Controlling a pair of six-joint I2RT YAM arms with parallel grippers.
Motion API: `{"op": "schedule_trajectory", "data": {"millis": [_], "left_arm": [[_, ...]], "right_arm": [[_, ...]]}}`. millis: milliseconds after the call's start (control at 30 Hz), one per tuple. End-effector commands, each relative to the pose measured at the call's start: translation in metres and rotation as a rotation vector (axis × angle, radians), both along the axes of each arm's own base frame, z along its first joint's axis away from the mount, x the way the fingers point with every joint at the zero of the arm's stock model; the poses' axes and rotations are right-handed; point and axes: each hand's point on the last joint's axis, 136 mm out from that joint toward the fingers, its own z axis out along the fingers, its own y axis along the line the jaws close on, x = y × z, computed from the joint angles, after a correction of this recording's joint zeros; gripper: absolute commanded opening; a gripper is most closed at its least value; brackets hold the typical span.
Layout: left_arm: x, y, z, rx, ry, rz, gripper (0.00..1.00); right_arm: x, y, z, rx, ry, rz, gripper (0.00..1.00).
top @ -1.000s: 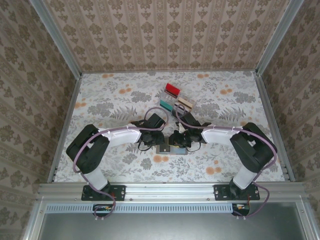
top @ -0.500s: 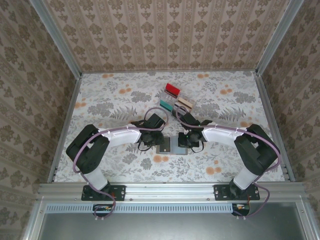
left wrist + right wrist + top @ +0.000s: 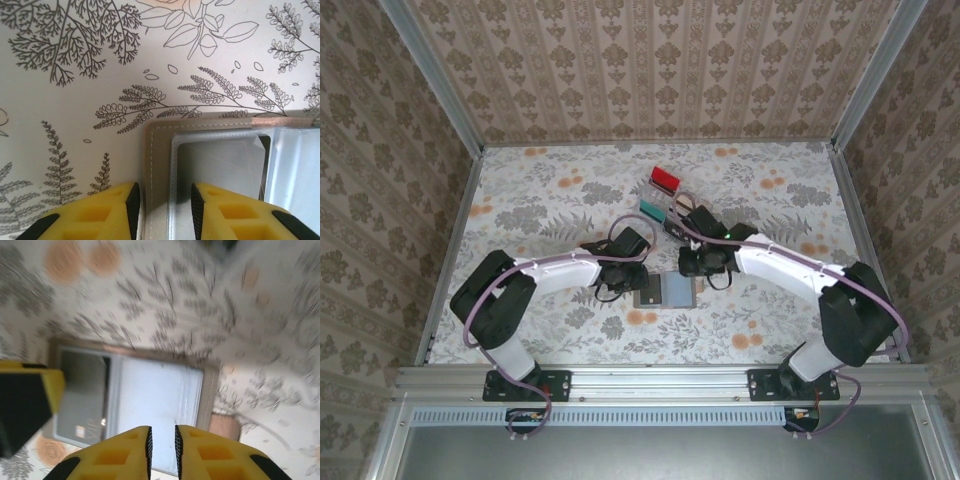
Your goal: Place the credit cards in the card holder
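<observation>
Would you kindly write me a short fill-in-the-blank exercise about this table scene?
The card holder lies ___ on the table.
The fingers of the left hand straddle the holder's ___ edge.
In the clear rack, the rearmost card is ___.
Missing words: open; left; red.

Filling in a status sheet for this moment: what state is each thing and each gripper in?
card holder: open, lying flat on the table.
grey card: lying inside the open holder.
red card: standing in the clear rack.
teal card: standing in the same rack.
left gripper: jaws apart, astride the holder's edge.
right gripper: almost shut, empty, above the holder.
</observation>
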Motion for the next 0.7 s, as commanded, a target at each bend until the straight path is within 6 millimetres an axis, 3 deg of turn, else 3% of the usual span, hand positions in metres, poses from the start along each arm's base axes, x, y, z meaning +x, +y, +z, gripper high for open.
{"op": "schedule_trajectory", "data": {"millis": [0, 167, 267, 333, 500, 667], "left_arm": [[0.005, -0.002, 0.027, -0.031, -0.051, -0.017, 0.38], [0.011, 0.000, 0.041, -0.035, -0.083, -0.007, 0.42], [0.011, 0.003, 0.044, -0.042, -0.090, 0.004, 0.42], [0.012, 0.006, 0.046, -0.046, -0.096, 0.010, 0.43], [0.013, 0.013, 0.054, -0.055, -0.116, 0.030, 0.44], [0.013, 0.024, 0.063, -0.062, -0.143, 0.056, 0.47]], "right_arm": [[0.024, -0.032, 0.029, -0.154, -0.089, 0.021, 0.23], [0.072, -0.060, 0.051, -0.181, -0.101, -0.028, 0.32], [0.101, -0.059, 0.063, -0.088, -0.130, -0.036, 0.47], [0.119, -0.059, 0.069, -0.029, -0.132, -0.046, 0.52], [0.165, -0.061, 0.061, 0.093, -0.114, -0.086, 0.56], [0.189, -0.054, 0.038, 0.210, -0.043, -0.101, 0.57]]}}
